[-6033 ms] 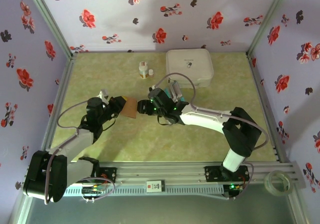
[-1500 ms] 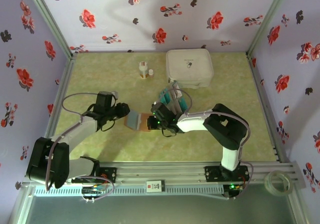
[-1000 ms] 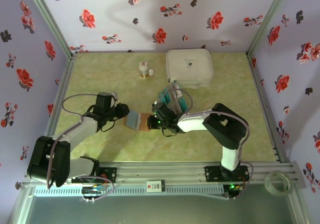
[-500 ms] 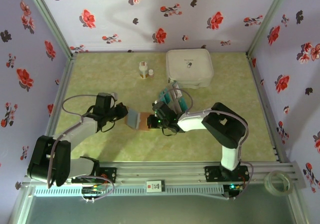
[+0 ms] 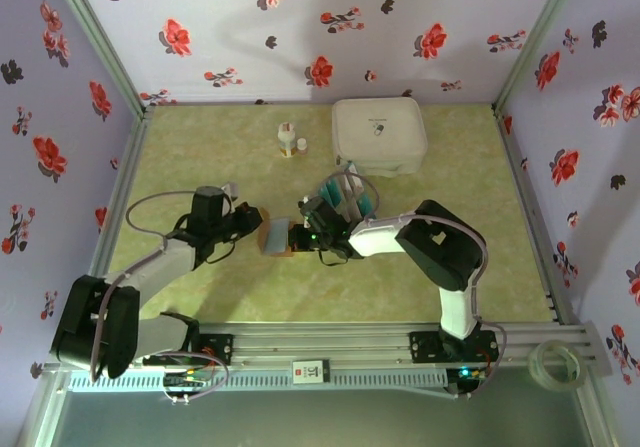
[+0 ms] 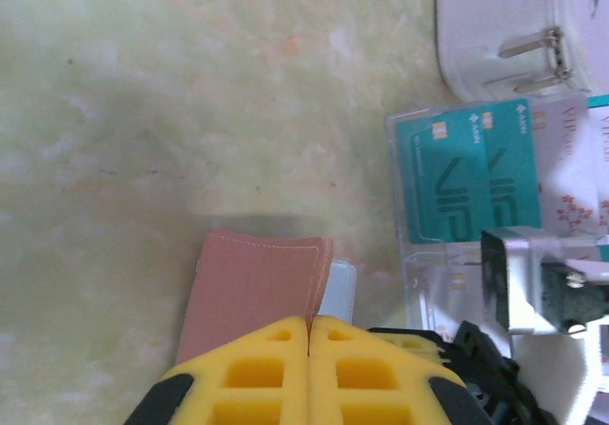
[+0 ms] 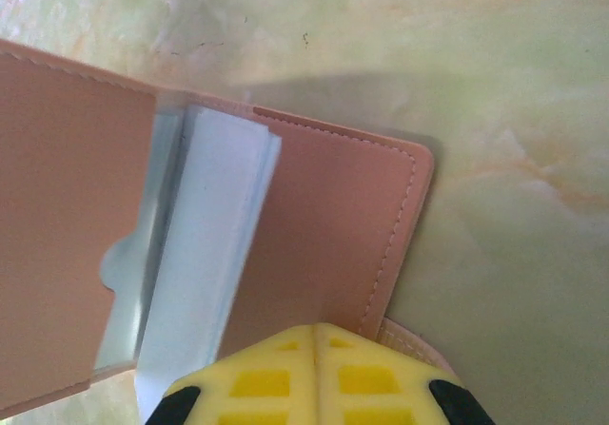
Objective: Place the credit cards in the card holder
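Note:
The card holder (image 5: 277, 239), tan outside and grey-blue inside, lies spread open at mid-table between both arms. My left gripper (image 5: 253, 227) is shut on the edge of one tan flap (image 6: 255, 287), its yellow fingers (image 6: 276, 363) pressed together on it. My right gripper (image 5: 303, 235) is shut on the opposite tan cover (image 7: 328, 225), beside the pale inner sleeves (image 7: 209, 244). The credit cards (image 5: 347, 197), mostly teal, stand in a clear rack just behind the right gripper. Teal cards (image 6: 466, 173) lie right of the flap in the left wrist view.
A big white square box (image 5: 379, 135) sits at the back right, its corner (image 6: 504, 26) close behind the cards. A small bottle-like item (image 5: 288, 140) stands at the back centre. A tape roll (image 5: 559, 363) lies outside the frame at the near right.
My left gripper has closed onto the holder's flap. The holder has shifted slightly toward the front of the table, and both grippers have moved down.

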